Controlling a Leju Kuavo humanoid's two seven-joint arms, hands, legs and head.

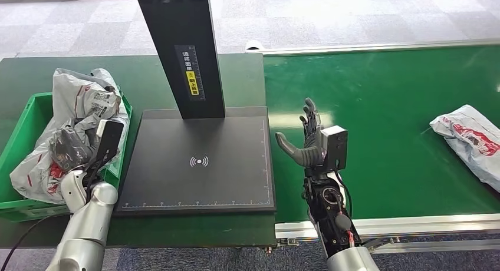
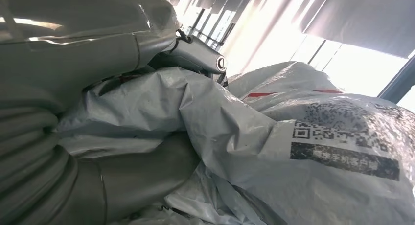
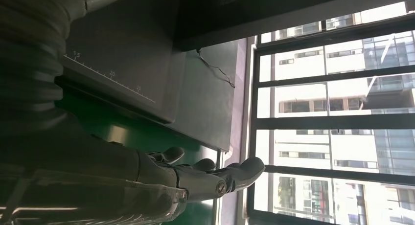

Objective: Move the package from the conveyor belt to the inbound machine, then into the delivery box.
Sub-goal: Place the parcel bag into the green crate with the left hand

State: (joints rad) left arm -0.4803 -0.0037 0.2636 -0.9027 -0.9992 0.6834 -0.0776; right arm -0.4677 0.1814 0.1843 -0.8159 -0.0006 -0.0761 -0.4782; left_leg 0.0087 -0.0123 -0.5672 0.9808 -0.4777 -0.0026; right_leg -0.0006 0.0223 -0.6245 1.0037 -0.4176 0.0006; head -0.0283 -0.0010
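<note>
package (image 1: 471, 138) lies on the green conveyor belt (image 1: 383, 88) at its far right side, a crumpled grey-white mailer bag with red print, partly cut by the picture edge, well apart from both hands.

right robot hand (image 1: 309, 142) is raised above the belt just right of the scanner plate, palm turned toward the plate, fingers straight and spread upward, thumb stuck out to the side; it holds nothing. in the right wrist view the same robot hand (image 3: 205, 178) shows its dark fingers extended with air between them, the plate's ruler edge beside it.

left robot hand (image 1: 73, 146) is down in the green box (image 1: 26, 121), among the grey bags (image 1: 82, 97) piled there. in the left wrist view the grey thumb (image 2: 122, 178) and a dark finger (image 2: 198, 56) lie against bag plastic (image 2: 293, 151) with a printed code label, but whether the robot hand grips a bag or just rests on it, cannot tell.

black scanner plate (image 1: 197, 162) sits on the dark green counter (image 1: 35, 70) between box and belt, with a white wireless mark at its middle and ruler ticks along its edges. a black upright column (image 1: 183, 47) with a yellow label rises from its far edge. the plate carries nothing.
</note>
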